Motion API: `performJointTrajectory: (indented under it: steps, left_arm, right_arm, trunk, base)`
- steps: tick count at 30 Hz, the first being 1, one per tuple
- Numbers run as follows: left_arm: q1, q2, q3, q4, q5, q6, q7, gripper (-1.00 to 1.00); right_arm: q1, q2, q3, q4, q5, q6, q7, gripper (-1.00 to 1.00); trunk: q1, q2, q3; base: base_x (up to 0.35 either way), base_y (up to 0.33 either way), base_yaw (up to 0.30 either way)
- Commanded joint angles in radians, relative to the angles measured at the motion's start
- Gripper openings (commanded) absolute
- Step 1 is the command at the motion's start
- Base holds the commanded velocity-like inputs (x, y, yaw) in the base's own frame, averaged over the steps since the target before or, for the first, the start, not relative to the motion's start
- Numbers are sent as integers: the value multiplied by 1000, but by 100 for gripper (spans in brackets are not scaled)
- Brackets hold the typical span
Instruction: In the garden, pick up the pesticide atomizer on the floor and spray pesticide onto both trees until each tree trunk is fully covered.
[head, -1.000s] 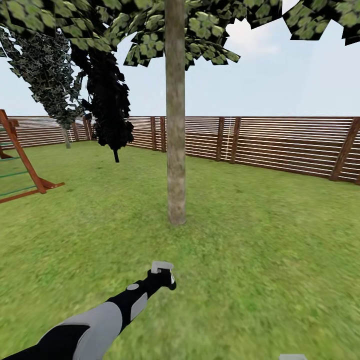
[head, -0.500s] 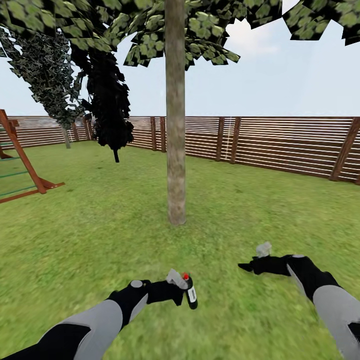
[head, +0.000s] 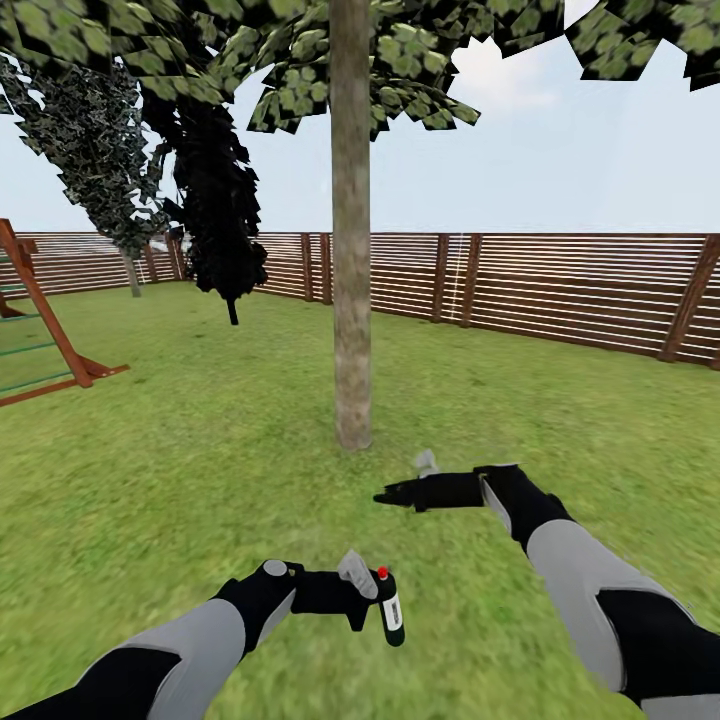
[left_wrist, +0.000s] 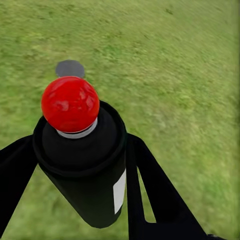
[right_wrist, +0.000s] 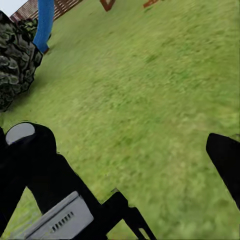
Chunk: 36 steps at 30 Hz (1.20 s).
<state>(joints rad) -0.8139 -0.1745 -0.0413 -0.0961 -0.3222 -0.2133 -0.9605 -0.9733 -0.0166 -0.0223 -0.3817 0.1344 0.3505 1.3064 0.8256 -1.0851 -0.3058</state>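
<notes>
Both pincers: left (head: 372, 600) clamps atomizer (left_wrist: 82, 165); right (right_wrist: 165, 200) spread over lawn (right_wrist: 150, 90).

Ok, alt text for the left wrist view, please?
The left gripper holds the pesticide atomizer, a dark bottle with a red ball top and a white label, between its black fingers above blurred green lawn.

A glossy red ball cap (left_wrist: 70, 104) is seen on the matt black spray bottle (left_wrist: 87, 172), which bears a white paper-like label. Behind it, the tree trunk (head: 351, 250) looks rough and mottled, the fence (head: 560, 290) is slatted wood, and the lawn (head: 200, 460) looks coarse.
</notes>
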Motion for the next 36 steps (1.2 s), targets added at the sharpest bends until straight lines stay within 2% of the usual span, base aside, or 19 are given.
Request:
performJointTrajectory:
  steps: [1, 4, 11, 13, 14, 16, 21, 25, 29, 32, 34, 36]
  left_arm:
    - [-1, 0, -2, -1, 0, -5, -1, -100]
    - [-1, 0, -2, -1, 0, -5, -1, -100]
    - [-1, 0, -2, -1, 0, -4, 0, -100]
    - [-1, 0, -2, -1, 0, -4, 0, -100]
    - [-1, 0, -2, -1, 0, -4, 1, -100]
    - [-1, 0, -1, -1, 1, -4, 2, -100]
    - [-1, 0, 0, -1, 3, -4, 3, -100]
    - [-1, 0, 0, -1, 3, -4, 3, -100]
    - [-1, 0, 0, -1, 3, -4, 3, -100]
    - [-1, 0, 0, -1, 3, -4, 3, -100]
    - [-1, 0, 0, -1, 3, -4, 3, -100]
    - [-1, 0, 0, -1, 3, -4, 3, -100]
  right_arm:
    - [0, 7, -2, 0, 5, 9, 6, -100]
    - [2, 17, -3, 8, 7, 9, 8, -100]
    - [2, 25, -1, 127, 19, 6, 8, -100]
    - [4, 25, 0, 165, 48, 5, 7, -100]
    - [5, 26, 3, 199, 104, 4, 6, -100]
    - [8, 27, 4, 209, 120, 4, 4, -100]
    - [43, 34, 4, 215, 131, -3, 1, -100]
    - [49, 35, 5, 251, 133, -56, -2, -100]
    - [50, 33, 5, 254, 133, -61, -3, -100]
    - [49, 22, 4, 233, 133, -60, -5, -100]
    - [48, -9, 2, 164, 131, -50, -43, -100]
    - [46, -22, 1, 144, 130, -47, -73, -100]
  trunk:
    - [0, -1, -1]
    - [0, -1, -1]
    - [0, -1, -1]
    - [0, -1, -1]
    - [0, -1, -1]
    - [0, -1, -1]
    - [0, -1, -1]
    - [0, -1, -1]
    - [0, -1, -1]
    - [0, -1, -1]
    - [0, -1, -1]
    - [0, -1, -1]
  base:
    - [0, 0, 0]
    - [0, 0, 0]
    - [0, 0, 0]
    - [0, 0, 0]
    - [0, 0, 0]
    - [0, 0, 0]
    - [0, 0, 0]
    - [0, 0, 0]
    - [0, 0, 0]
    - [0, 0, 0]
    - [0, 0, 0]
    - [0, 0, 0]
